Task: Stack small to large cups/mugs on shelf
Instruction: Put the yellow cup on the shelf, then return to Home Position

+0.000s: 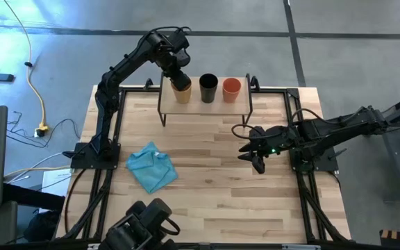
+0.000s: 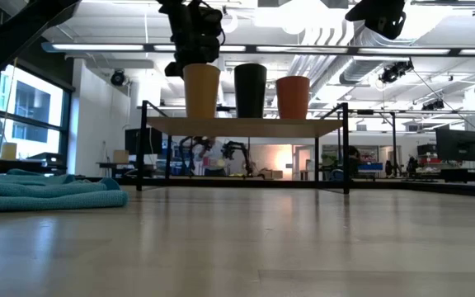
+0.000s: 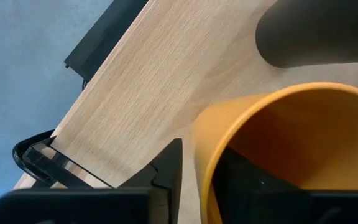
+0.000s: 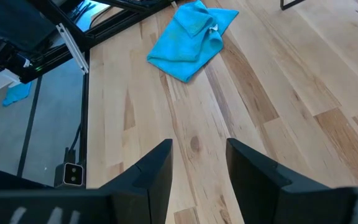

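Observation:
Three cups stand upright in a row on the shelf (image 1: 207, 112) (image 2: 246, 126): the yellow-orange cup (image 1: 182, 92) (image 2: 201, 91) toward the table's left, the black cup (image 1: 208, 88) (image 2: 250, 91) in the middle, and the red cup (image 1: 232, 89) (image 2: 293, 96) toward the right. My left gripper (image 1: 178, 75) (image 3: 202, 152) comes down from above onto the yellow-orange cup (image 3: 278, 124) and is open, with its fingers on either side of the cup's wall at the rim. My right gripper (image 1: 254, 154) (image 4: 201, 146) hangs open above the table's right half and holds nothing. My left gripper has one finger (image 3: 241, 180) inside the yellow-orange cup and the other (image 3: 169, 171) outside its wall (image 3: 199, 155), pointing down. A strip of shelf board shows between the outer finger and the wall. I cannot tell whether the inner finger touches. The cup stands upright on the shelf.
A light blue cloth (image 1: 151, 167) (image 4: 191, 37) lies crumpled on the table's left half, toward the near edge. The black cup (image 3: 316, 31) stands close beside the yellow-orange one. Bare tabletop (image 1: 214, 173) lies between the cloth and my right gripper. Black frame rails run along the table's sides.

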Controlling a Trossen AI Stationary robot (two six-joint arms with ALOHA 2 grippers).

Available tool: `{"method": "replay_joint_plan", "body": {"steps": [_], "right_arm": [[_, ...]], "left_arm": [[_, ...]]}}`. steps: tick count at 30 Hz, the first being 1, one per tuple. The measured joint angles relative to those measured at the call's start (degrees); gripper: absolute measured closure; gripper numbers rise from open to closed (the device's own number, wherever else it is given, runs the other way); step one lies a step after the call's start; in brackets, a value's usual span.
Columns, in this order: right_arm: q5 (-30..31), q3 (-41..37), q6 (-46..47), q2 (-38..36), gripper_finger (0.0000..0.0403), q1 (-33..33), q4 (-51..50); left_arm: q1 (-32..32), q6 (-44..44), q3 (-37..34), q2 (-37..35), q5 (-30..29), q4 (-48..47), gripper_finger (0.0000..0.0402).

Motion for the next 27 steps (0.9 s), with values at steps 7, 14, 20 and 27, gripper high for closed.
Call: {"method": "replay_joint_plan", "body": {"steps": [7, 14, 20, 27], "right_arm": [[0.0, 0.0, -0.3, 0.0, 0.0261, 0.0, 0.0], [0.0, 0.0, -0.5, 0.0, 0.0261, 0.0, 0.0], [0.0, 0.0, -0.6, 0.0, 0.0261, 0.0, 0.0], [0.0, 0.0, -0.6, 0.0, 0.0261, 0.0, 0.0]], "left_arm": [[0.0, 0.0, 0.0, -0.3, 0.6, 0.2, 0.0323], [0.0, -0.2, 0.0, -1.7, 1.5, 1.4, 0.0315], [0.0, -0.2, 0.0, -2.7, 1.2, 1.7, 0.0313], [0.0, -0.2, 0.0, -4.2, 0.8, 2.8, 0.0313]]}}
